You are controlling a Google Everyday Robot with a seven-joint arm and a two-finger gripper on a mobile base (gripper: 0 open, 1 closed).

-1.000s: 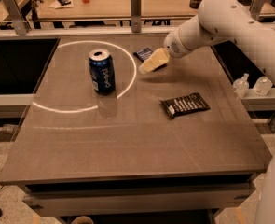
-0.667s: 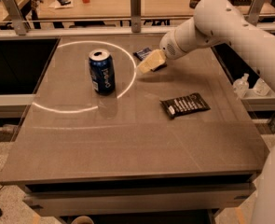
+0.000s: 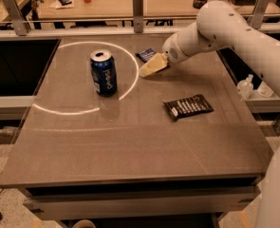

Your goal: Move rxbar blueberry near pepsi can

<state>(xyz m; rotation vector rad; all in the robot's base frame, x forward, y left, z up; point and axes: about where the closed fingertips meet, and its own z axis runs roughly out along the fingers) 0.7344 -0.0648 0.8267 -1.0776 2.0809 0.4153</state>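
Brown tabletop (image 3: 130, 141), pincer (image 3: 151, 66) just beside rxbar blueberry (image 3: 144, 54), grip state not discernible.

On the tabletop (image 3: 130, 141), toward the far edge and left of centre: pepsi can (image 3: 104, 72), upright. To its right and a little farther back, about midway between the left and right edges: rxbar blueberry (image 3: 145, 54), lying flat, apart from the can. Just in front of the bar and overlapping its near end: gripper (image 3: 151, 66), coming in from the right edge; contact unclear. Nearer the front edge, in the right half: longer wrapper (image 3: 188, 106), flat, well apart from can and bar.
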